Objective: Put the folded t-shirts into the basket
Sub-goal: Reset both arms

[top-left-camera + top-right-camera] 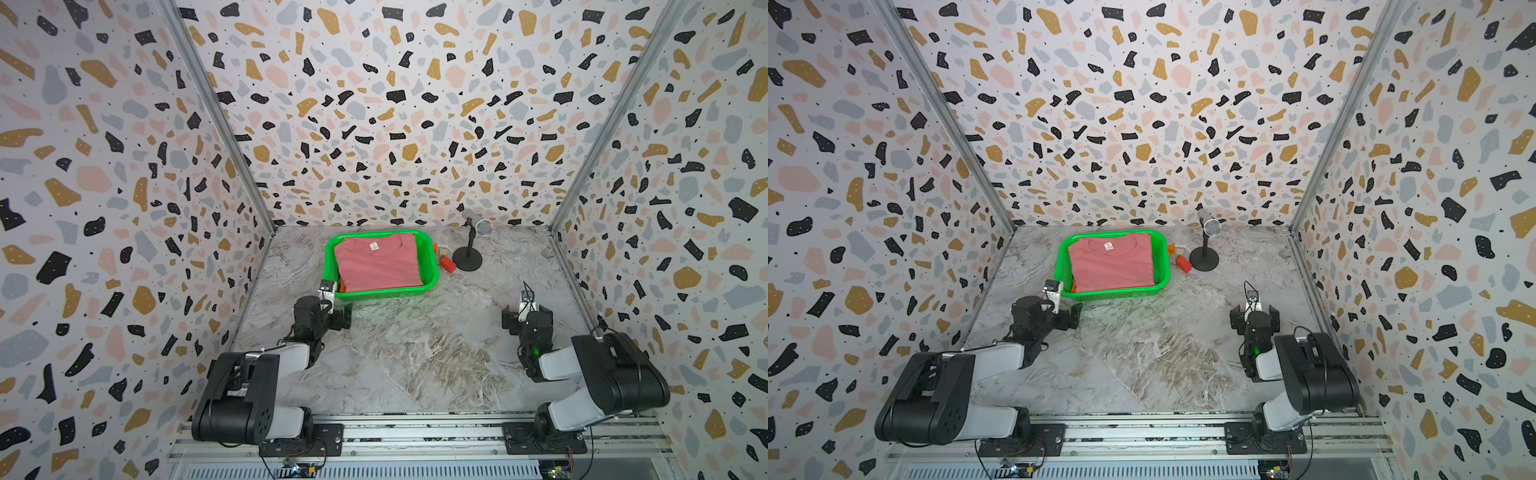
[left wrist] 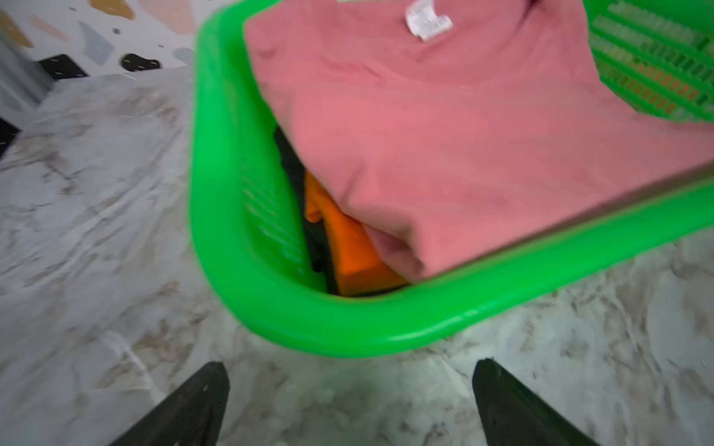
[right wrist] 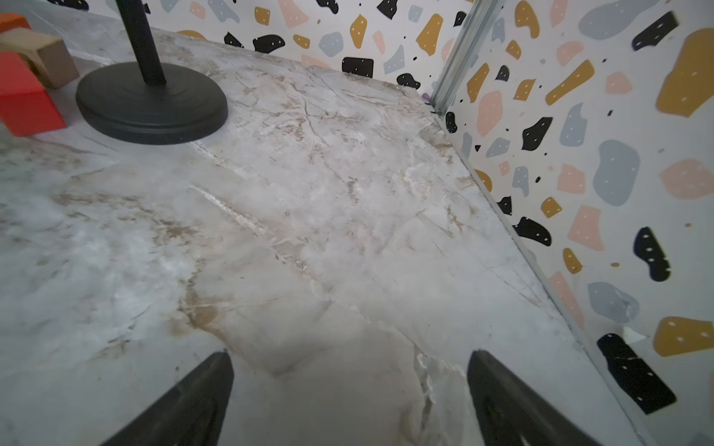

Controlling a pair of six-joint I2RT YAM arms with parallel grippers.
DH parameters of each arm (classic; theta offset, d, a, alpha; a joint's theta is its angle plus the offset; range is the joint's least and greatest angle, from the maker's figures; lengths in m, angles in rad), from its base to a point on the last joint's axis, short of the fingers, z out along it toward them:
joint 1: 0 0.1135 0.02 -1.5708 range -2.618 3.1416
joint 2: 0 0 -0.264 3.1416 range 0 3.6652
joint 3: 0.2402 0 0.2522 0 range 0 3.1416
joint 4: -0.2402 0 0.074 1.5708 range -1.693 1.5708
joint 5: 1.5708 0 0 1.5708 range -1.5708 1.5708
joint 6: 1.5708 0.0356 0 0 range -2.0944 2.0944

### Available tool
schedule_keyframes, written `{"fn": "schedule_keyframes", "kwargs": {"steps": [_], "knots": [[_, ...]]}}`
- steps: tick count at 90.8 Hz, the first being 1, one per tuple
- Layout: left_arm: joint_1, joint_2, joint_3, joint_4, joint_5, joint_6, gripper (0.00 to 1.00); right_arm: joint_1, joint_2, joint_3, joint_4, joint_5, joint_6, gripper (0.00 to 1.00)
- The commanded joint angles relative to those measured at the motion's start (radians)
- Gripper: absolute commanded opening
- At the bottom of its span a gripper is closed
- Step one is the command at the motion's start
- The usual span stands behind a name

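Pink shirt (image 1: pixel 378 262) lies over orange (image 2: pixel 349 251) and black (image 2: pixel 289 160) inside the basket (image 1: pixel 386 294) — the task looks done — so both jaws, apart and empty, need only back away.

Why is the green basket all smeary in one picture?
In the left wrist view the basket and pink shirt are smeared, probably motion blur; the right wrist view is sharper, with the stand base crisp; in both top views the basket throws a faint green glow on the table.
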State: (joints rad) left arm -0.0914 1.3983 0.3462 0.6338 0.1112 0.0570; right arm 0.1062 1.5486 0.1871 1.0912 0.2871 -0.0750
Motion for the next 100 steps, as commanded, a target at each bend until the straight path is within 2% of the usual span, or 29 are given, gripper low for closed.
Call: {"fn": "schedule_keyframes", "kwargs": {"steps": [1,7,14,100], "knots": [[-0.001,0.014,-0.028,0.196,-0.095,0.021,1.00,-0.012,-0.055,0.032,0.018,-0.079,0.022,1.00],[-0.001,0.019,-0.041,0.225,-0.098,0.019,1.00,-0.014,-0.020,0.068,0.010,-0.051,0.022,0.99],[-0.001,0.017,-0.038,0.214,-0.114,0.012,1.00,-0.014,-0.043,0.132,-0.157,-0.050,0.033,1.00],[-0.001,0.018,-0.014,0.169,-0.192,-0.022,1.00,-0.014,-0.031,0.136,-0.143,-0.057,0.029,1.00]]}}
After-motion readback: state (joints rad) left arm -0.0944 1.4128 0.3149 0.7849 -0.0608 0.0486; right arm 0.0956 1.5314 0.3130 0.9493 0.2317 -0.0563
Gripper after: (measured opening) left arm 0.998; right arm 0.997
